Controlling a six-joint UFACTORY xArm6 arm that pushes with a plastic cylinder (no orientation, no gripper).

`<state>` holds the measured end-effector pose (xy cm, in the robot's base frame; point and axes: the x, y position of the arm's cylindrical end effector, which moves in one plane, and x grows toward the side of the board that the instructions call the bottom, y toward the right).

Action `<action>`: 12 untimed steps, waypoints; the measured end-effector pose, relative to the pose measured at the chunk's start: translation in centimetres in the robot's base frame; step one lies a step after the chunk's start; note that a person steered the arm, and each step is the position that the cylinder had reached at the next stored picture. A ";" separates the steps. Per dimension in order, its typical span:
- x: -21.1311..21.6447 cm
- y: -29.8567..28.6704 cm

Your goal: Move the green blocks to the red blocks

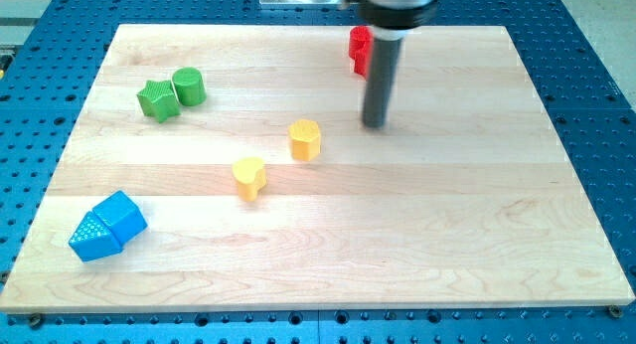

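A green star block (pixel 157 99) and a green cylinder (pixel 188 86) sit touching at the board's upper left. Two red blocks stand near the view's top centre, partly hidden behind the rod; their shapes cannot be made out. My tip (pixel 375 123) is moving at or just above the board below the red blocks, far to the right of the green blocks and right of the yellow blocks.
A yellow hexagon-like block (pixel 305 139) and a yellow heart-like block (pixel 248 177) lie mid-board. Two blue blocks (pixel 106 227) sit together at lower left. The wooden board (pixel 477 255) lies on a blue perforated table.
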<state>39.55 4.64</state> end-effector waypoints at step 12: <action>-15.3 -9.0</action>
<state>24.24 -4.37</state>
